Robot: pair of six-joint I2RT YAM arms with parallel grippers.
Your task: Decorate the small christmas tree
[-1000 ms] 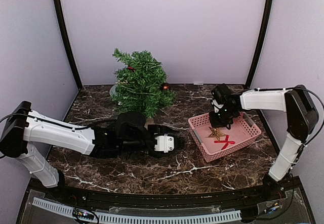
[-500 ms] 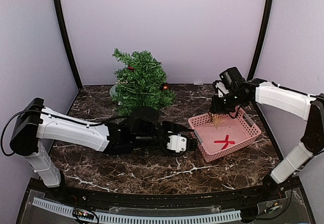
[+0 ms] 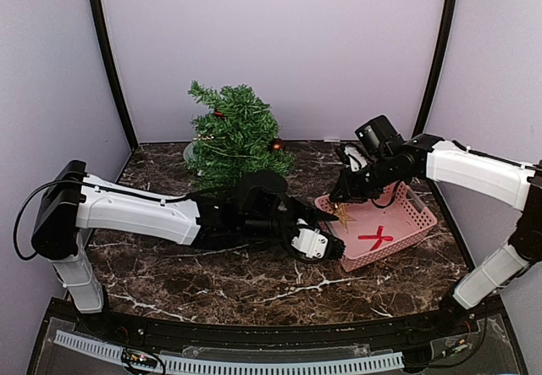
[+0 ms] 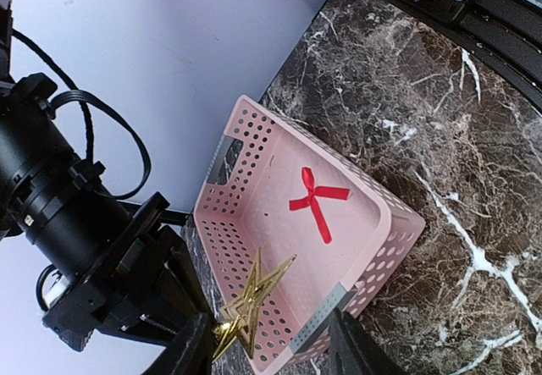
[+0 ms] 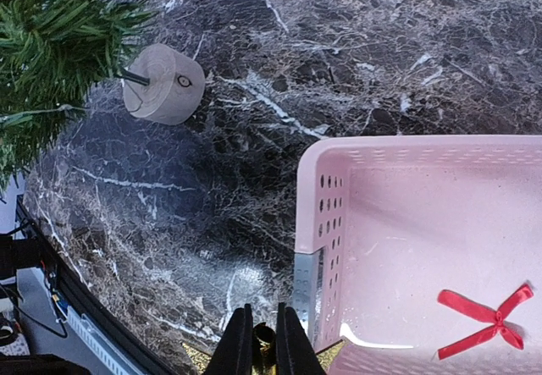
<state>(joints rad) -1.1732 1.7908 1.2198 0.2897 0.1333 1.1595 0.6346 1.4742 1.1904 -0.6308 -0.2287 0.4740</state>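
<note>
The small christmas tree (image 3: 233,138) stands at the back left on its tan base (image 5: 163,96), with a red ball (image 3: 276,145) on a branch. My right gripper (image 3: 345,195) is shut on a gold star (image 3: 345,216) and holds it above the left rim of the pink basket (image 3: 421,214). The right wrist view shows the fingers (image 5: 241,345) pinching the star's stem (image 5: 265,343). My left gripper (image 3: 329,241) is open and empty by the basket's near left corner. In its wrist view the star (image 4: 250,303) hangs just ahead of the fingers (image 4: 190,350). A red bow (image 3: 375,238) lies in the basket.
The dark marble table (image 3: 254,286) has black corner posts and lilac walls around it. The tree's branches (image 5: 51,45) overhang the table left of the basket (image 5: 309,189). The bow also shows in both wrist views (image 4: 315,201) (image 5: 484,316).
My right gripper has lifted the gold star out of the basket and carried it left over the rim. My left arm has stretched right, up to the basket.
</note>
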